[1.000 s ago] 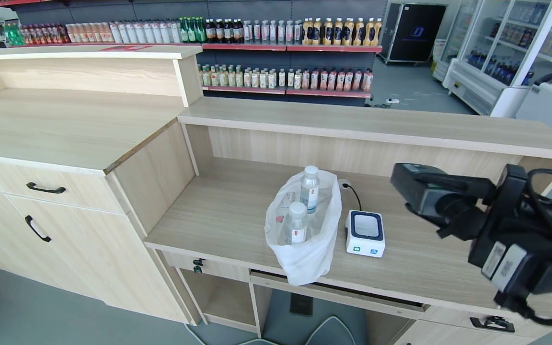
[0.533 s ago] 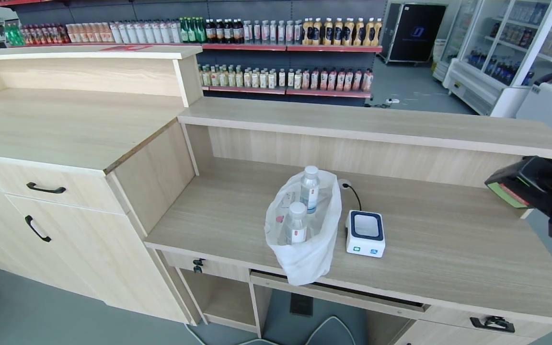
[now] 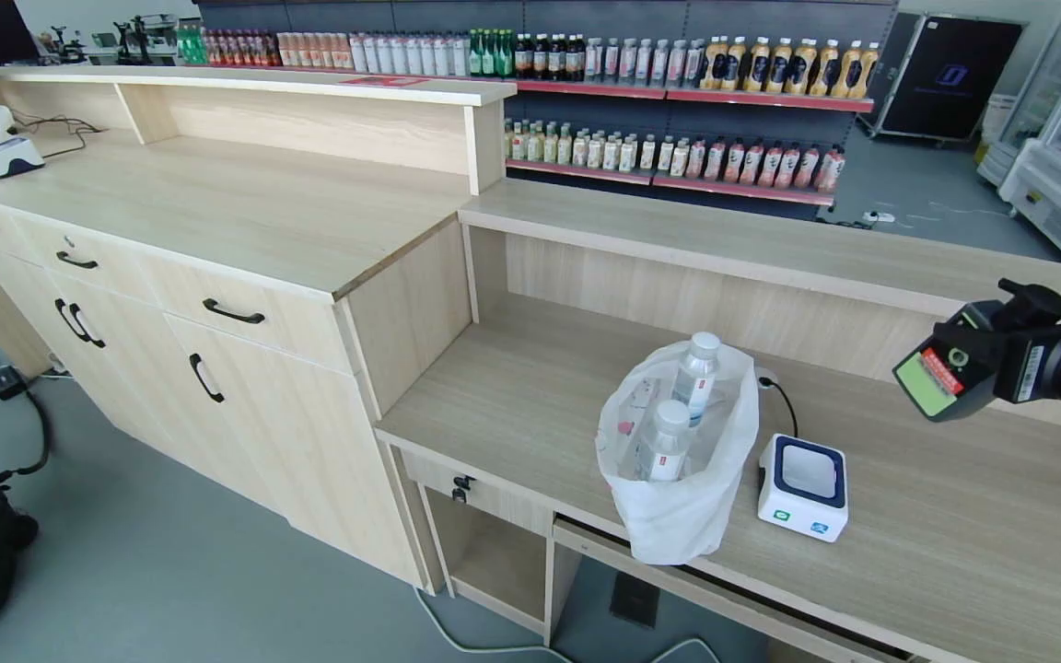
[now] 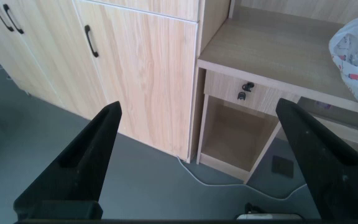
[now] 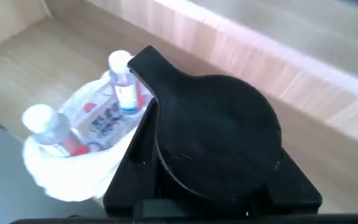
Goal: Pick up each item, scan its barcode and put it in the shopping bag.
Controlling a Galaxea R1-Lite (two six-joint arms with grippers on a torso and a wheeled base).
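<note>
Left fingers [image 4: 73, 168] gaping wide, holding nothing | right gripper [image 3: 954, 368] hovering right of shopping bag [image 3: 678, 516], holding a black handheld scanner | I am fearing a nudge toppling bag off counter's [image 3: 954, 552] near edge.

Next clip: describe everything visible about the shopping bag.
The shopping bag is thin, translucent white plastic, standing upright with its mouth open near the front edge of the lower wooden counter. Inside stand two clear bottles with white caps and a flat packet. A white scanner sits close on its right; contact is unclear.
</note>
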